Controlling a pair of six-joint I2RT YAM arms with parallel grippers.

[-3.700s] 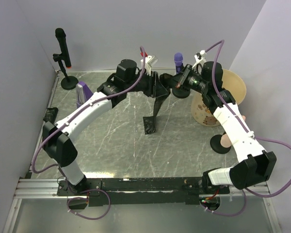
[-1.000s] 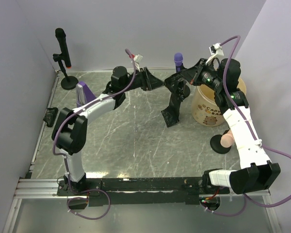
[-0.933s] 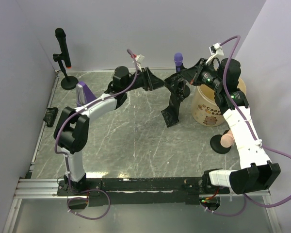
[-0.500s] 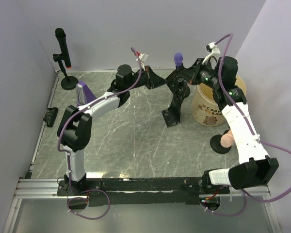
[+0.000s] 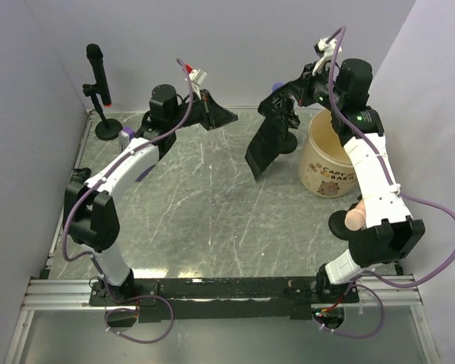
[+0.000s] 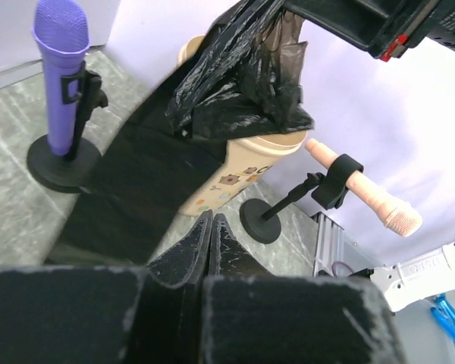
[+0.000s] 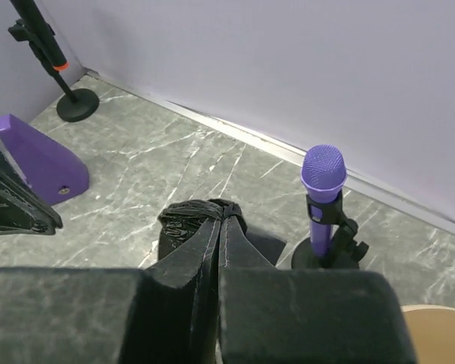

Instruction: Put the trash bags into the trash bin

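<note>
My right pincer (image 5: 296, 87) is pinching the bunched top of the trash bag (image 5: 264, 148), held high just beside the trash bin (image 5: 330, 163), on the side facing my left arm. From overhead the bag hangs as a flat black sheet slanting down outside the bin; I cannot tell whether its lower end touches the table.

My right wrist camera shows only part of that sheet (my own hand hides the rest). It also shows the crinkled knot (image 7: 201, 216) clamped between my fingers, and a sliver of the bin's rim (image 7: 432, 318) in the bottom corner.

My left wrist camera adds what neither other view gives: the gathered, glossy top of the bag (image 6: 235, 83) overlapping the bin's mouth (image 6: 235, 171) in its line of sight, with the small printed figures on the bin's side below it.

My left pincer (image 5: 229, 117) is pressed together on nothing, well apart from the bin and pointing toward it.

A purple microphone (image 7: 322, 189) stands behind the bag. Both wrist cameras show it clearly, while overhead its head is partly hidden. A peach microphone (image 5: 354, 218) on a stand sits just beside the bin's near side.
</note>
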